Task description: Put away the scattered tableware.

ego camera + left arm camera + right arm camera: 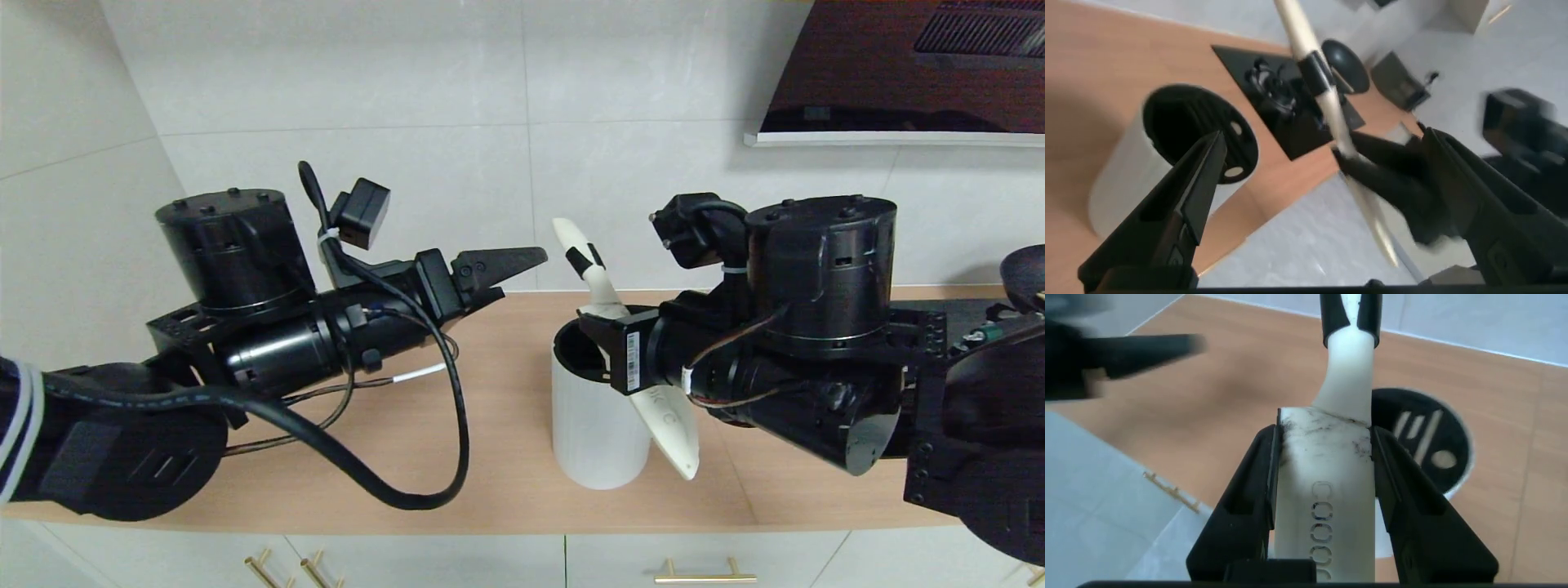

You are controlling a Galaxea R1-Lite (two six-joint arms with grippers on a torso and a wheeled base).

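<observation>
Spatula [608,298], white with a black band on its handle, is clenched by its broad blade in the right hand [1325,445] and hangs tilted over the white holder [596,441] on the desk [506,465], handle end toward the wall. To finish well, I judge the right hand should hold the handle out to the left gripper, wait until the left has closed on it and only then let go. The left hand [510,278] hovers beside the holder, released and holding nothing, and should come in and take the spatula by its handle.
</observation>
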